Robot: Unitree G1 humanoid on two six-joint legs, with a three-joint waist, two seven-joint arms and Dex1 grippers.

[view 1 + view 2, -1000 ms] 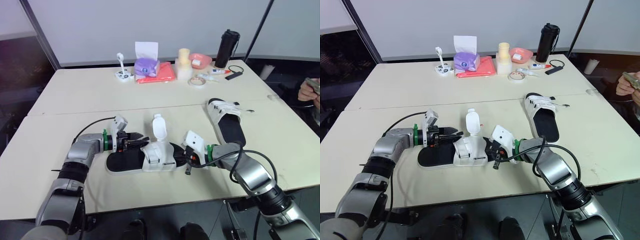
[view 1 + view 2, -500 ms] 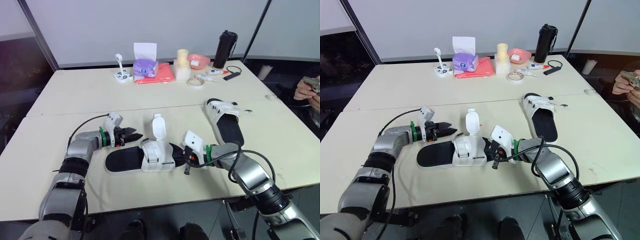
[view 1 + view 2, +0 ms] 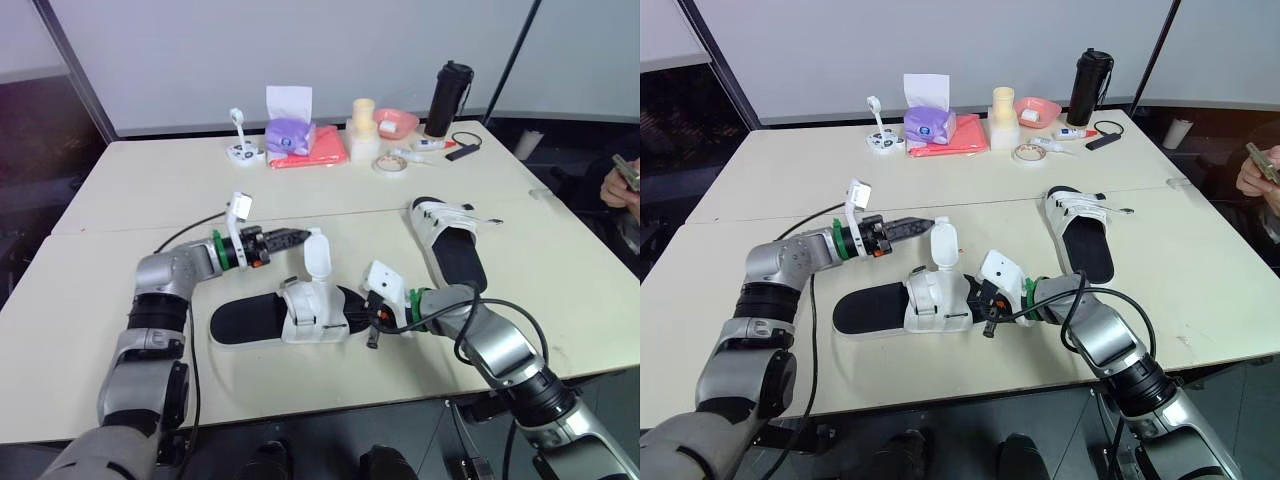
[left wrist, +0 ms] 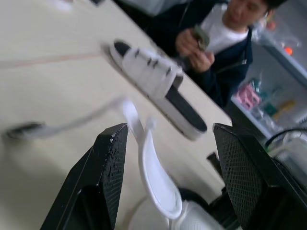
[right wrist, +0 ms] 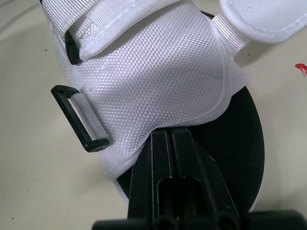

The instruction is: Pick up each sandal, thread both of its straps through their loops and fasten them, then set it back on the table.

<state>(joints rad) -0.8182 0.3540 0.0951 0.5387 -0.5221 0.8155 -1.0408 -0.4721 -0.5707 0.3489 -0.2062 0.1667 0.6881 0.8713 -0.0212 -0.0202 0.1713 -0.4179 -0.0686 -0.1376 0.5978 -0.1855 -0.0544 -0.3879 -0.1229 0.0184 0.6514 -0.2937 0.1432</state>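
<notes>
Sandal (image 3: pixel 300 312) sole touched by right gripper (image 5: pixel 171 135)

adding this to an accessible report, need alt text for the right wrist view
The right gripper, its two black fingers pressed together, rests against the edge of a white mesh sandal with a black sole on a cream table. A black rectangular plastic loop on its side is empty, and a white strap lies loose.

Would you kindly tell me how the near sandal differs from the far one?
The near sandal has one strap standing up loose; the far sandal's straps lie flat. The near sandal lies crosswise, the right gripper shut against it; the far sandal points away, untouched. Both are white on black soles.
</notes>
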